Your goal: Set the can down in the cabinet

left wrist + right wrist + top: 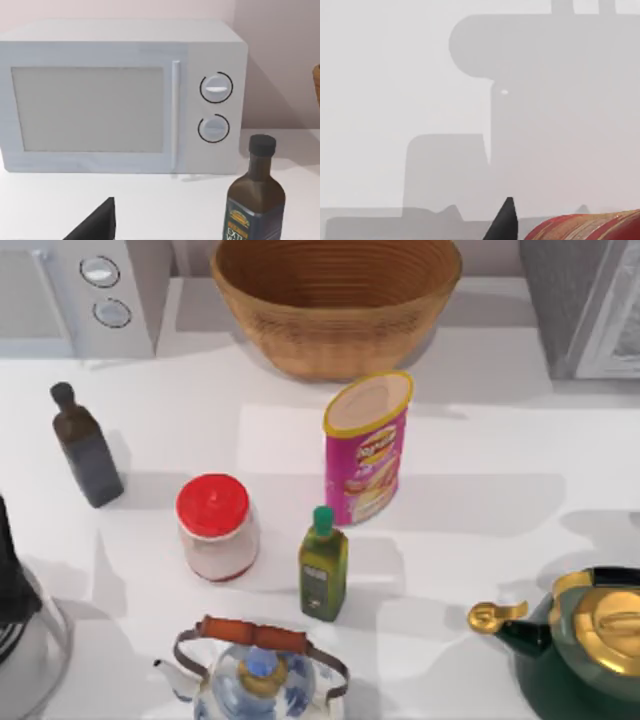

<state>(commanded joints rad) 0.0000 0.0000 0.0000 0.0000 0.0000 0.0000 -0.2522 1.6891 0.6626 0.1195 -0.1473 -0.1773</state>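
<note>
Pink can upright, well apart from cabinet

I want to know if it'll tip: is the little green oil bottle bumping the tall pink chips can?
Apart. In the top view, white table shows between the green oil bottle and the pink can; the can stands upright behind it.

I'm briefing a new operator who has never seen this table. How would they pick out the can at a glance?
Start at my right gripper: the can is the red-and-tan one there. Just in front of the big woven basket at the back of the table stands another can, a tall magenta tube with a yellow rim and a pale lid. Its neighbours, the red-lidded jar and the green-capped oil bottle, are shorter, and neither is pink.
</note>
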